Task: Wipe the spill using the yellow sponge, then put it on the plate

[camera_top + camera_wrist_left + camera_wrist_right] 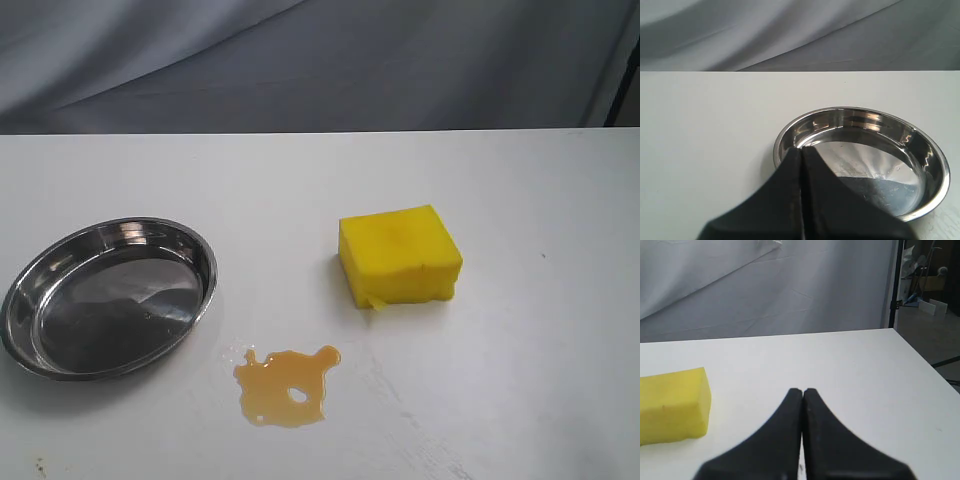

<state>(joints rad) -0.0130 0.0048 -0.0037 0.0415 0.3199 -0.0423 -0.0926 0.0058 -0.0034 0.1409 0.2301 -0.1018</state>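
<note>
Thick foam yellow sponge, blocky and bright, flat on matte white surface, right of middle, edges slightly askew to the far edge; long axis unclear. Glossy amber spill, lobed, nearer the front, between sponge and shiny round steel plate at left. Creased grey cloth behind. Left tool and right tool pressed together, gripping nothing.

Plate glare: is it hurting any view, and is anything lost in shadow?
Exterior view: plate mirrors dark patches, no washout; spill shows a small highlight. Left wrist view: bright streaks on the plate wall, end effector a dark silhouette. Right wrist view: even light, sponge clear.
</note>
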